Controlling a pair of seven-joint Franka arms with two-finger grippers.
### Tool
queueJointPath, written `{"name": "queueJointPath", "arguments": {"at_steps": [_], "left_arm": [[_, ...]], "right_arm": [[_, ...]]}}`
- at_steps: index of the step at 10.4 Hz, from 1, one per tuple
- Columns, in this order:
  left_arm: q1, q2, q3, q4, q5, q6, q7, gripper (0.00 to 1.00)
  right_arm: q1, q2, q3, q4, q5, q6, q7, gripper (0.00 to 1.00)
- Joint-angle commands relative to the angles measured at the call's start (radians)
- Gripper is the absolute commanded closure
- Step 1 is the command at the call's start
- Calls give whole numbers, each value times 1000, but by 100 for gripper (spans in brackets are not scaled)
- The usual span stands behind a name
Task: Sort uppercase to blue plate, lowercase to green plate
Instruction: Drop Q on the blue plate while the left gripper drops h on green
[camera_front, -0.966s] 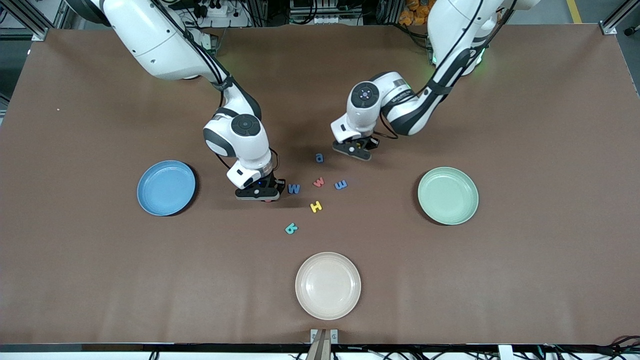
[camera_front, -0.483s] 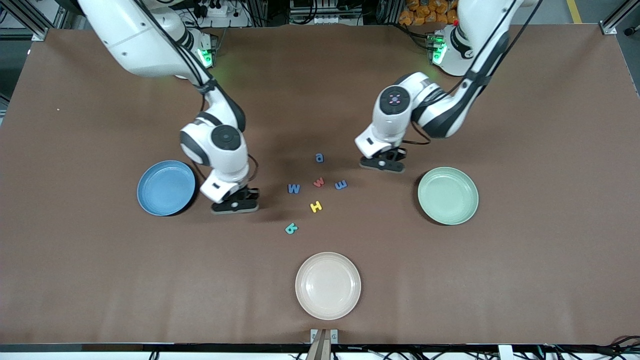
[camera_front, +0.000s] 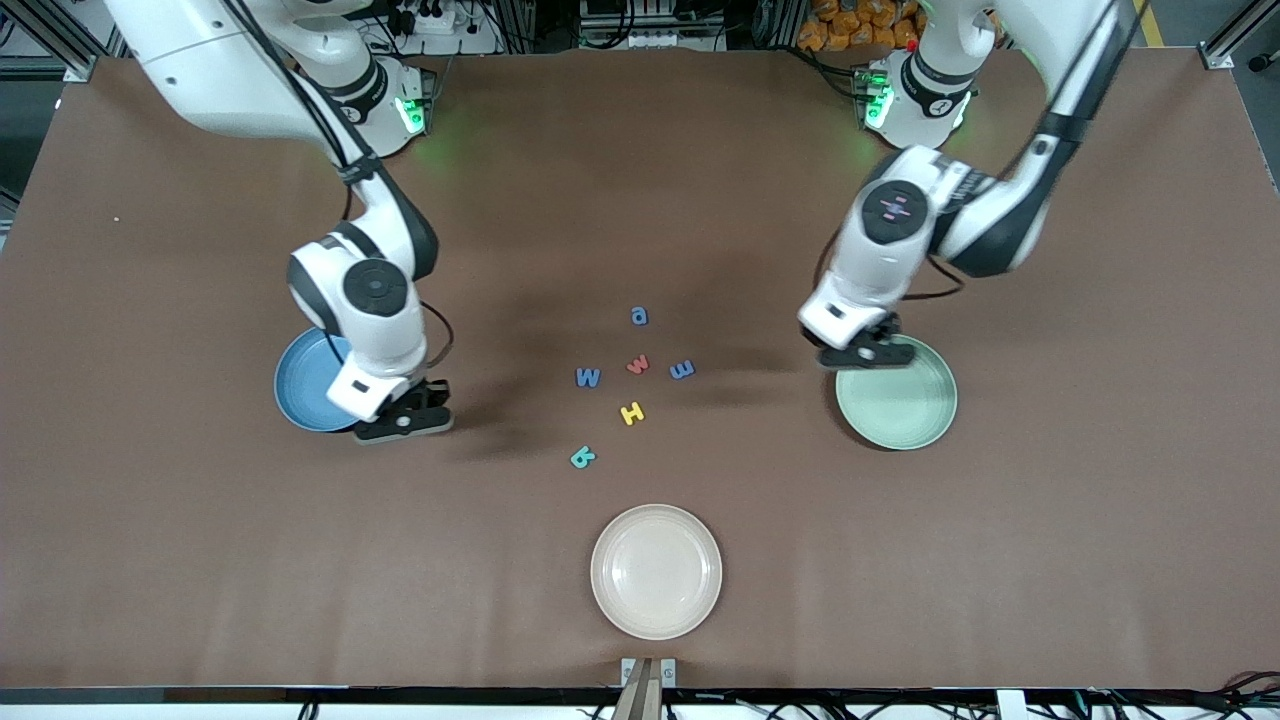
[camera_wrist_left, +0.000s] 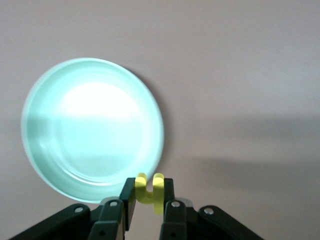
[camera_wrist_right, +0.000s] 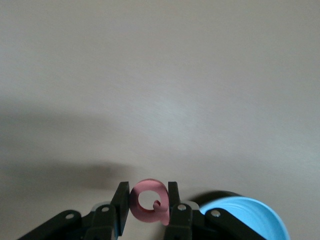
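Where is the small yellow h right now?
The yellow h is clamped in the left hand, in the air at the edge of the green plate toward the letter cluster; the front view hides it.

Foam letters and three plates — mid-sort

A red Q and yellow h are carried aloft; six letters are left lying between the blue plate and green plate.

You can read only the foam letters themselves — yellow H, blue W, red w, blue a, red Q in the right gripper.
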Motion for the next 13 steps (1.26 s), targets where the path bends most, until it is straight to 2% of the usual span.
{"name": "queueJointPath", "arguments": {"at_steps": [1, 5, 6, 7, 8, 10, 11, 12, 13], "left_arm": [[95, -7, -14, 17, 27, -8, 16, 100], [177, 19, -14, 85, 13, -9, 35, 100], [175, 28, -14, 85, 13, -9, 35, 35], [169, 36, -15, 82, 13, -9, 27, 0], [166, 39, -17, 73, 9, -18, 27, 0], [160, 51, -18, 74, 4, -35, 27, 0], [154, 54, -20, 74, 4, -35, 26, 0], [134, 72, -20, 82, 4, -35, 24, 0], [103, 88, -18, 88, -1, -35, 12, 0]], "right_arm": [[-72, -71, 12, -95, 28, 15, -107, 78], [-159, -88, 5, -181, 28, 31, -244, 77], [-159, -90, 4, -210, 28, 47, -244, 77], [-159, -92, 2, -230, 28, 52, -244, 75], [-159, -95, 1, -244, 28, 55, -244, 68], [-157, -102, -1, -246, 28, 55, -243, 39], [-157, -113, 1, -240, 28, 49, -243, 30], [-154, -130, 5, -232, 29, 38, -241, 31], [-148, -142, 11, -223, 75, 17, -235, 32]]}}
